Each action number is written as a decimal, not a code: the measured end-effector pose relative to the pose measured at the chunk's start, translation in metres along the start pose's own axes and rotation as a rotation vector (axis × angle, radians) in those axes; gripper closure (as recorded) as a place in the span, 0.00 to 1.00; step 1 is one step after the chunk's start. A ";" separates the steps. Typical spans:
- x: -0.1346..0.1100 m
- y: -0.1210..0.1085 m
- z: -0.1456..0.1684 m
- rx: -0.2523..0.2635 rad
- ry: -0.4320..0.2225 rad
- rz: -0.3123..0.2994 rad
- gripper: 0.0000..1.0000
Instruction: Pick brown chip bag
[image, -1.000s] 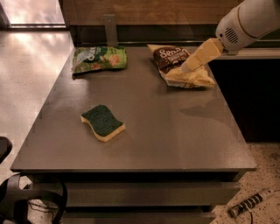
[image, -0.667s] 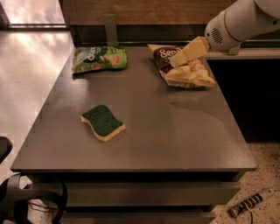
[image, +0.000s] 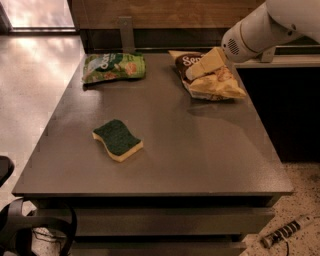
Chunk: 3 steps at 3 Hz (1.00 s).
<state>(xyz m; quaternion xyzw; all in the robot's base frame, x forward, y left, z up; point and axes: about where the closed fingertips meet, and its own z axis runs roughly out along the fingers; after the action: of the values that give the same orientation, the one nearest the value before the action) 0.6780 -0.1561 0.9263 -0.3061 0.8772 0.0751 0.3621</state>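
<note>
At the counter's (image: 200, 150) far right corner, the gripper (image: 191, 74) overlies the brown chip bag (image: 216, 85); it is not gripping it.

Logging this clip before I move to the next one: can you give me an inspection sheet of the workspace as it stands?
Surface: grey table, flat.
Job's things: brown chip bag, crinkled, lying at the table's far right.
Clutter: green snack bag at far left; green-topped sponge left of centre.
Grippers: gripper over the brown chip bag's dark upper part; contact cannot be told.
Cables: dark loops on the floor, lower left, possibly cable.
Surroundings: wood panel wall behind; striped object on the floor, lower right.
</note>
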 end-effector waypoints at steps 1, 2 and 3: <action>-0.006 -0.005 0.047 -0.041 -0.001 0.042 0.00; -0.002 -0.013 0.099 -0.063 0.022 0.090 0.00; 0.011 -0.021 0.120 -0.039 0.066 0.108 0.00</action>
<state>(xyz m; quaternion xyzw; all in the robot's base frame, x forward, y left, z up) 0.7554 -0.1355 0.8334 -0.2678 0.9023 0.1017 0.3223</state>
